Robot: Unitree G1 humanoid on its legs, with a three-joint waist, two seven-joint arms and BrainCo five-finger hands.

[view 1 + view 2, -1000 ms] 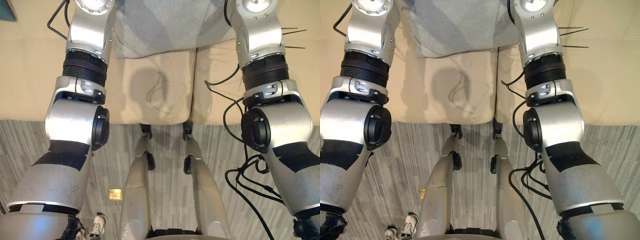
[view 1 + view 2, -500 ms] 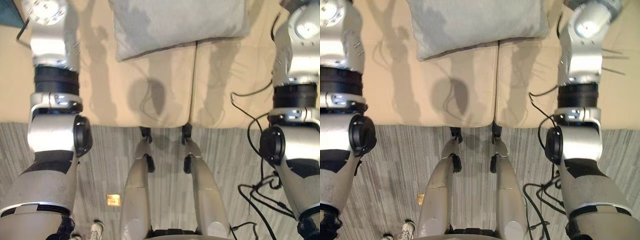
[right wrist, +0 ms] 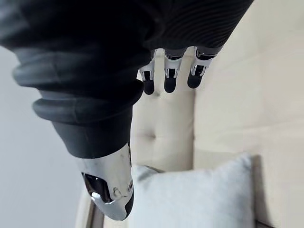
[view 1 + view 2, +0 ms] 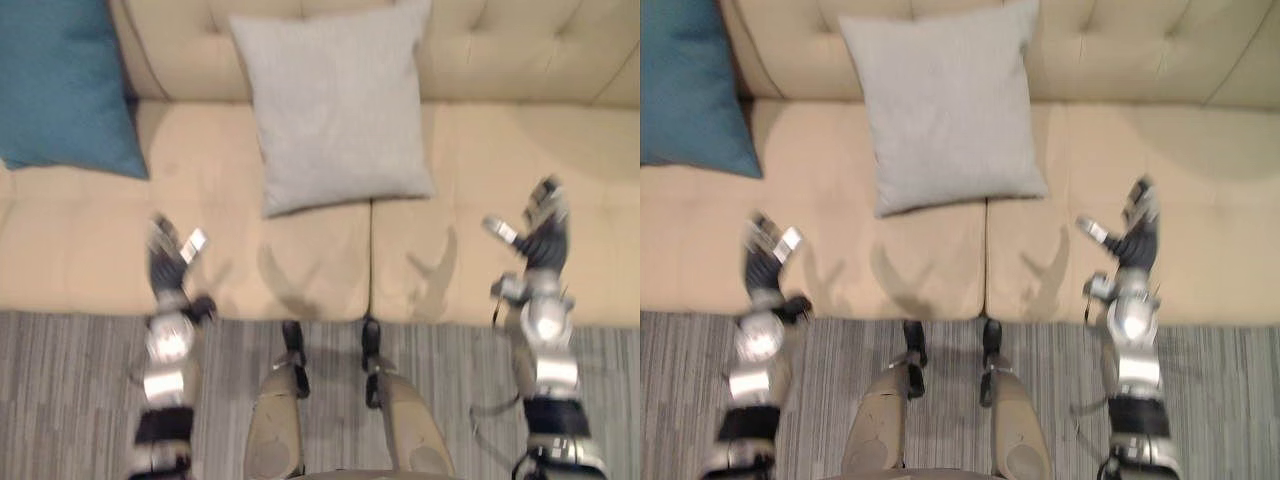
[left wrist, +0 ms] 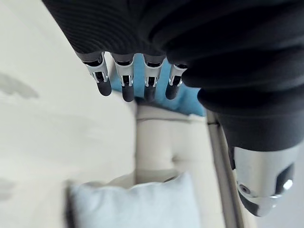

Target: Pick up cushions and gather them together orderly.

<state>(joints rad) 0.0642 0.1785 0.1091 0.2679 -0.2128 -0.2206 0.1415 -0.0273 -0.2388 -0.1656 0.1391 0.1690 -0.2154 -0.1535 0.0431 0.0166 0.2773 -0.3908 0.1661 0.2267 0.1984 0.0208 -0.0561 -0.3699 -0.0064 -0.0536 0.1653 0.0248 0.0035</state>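
Grey cushion (image 4: 335,105) leans against sofa (image 4: 500,170) back; blue cushion (image 4: 60,80) at left.

Sofa: beige tufted fabric sofa (image 4: 300,250), two seat pads meeting at a centre seam.
Centre: light grey square fabric cushion (image 4: 335,115), leaning on the backrest, crossing the seam.
Left end: teal fabric cushion (image 4: 60,85), propped against the backrest.
Floor: grey striped carpet (image 4: 60,400) along the sofa's front edge.

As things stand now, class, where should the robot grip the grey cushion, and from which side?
Probably by its two side edges, one hand each, coming from the front. The grey cushion leans on the sofa back, broad and square; the left hand and right hand are open, one to each side.
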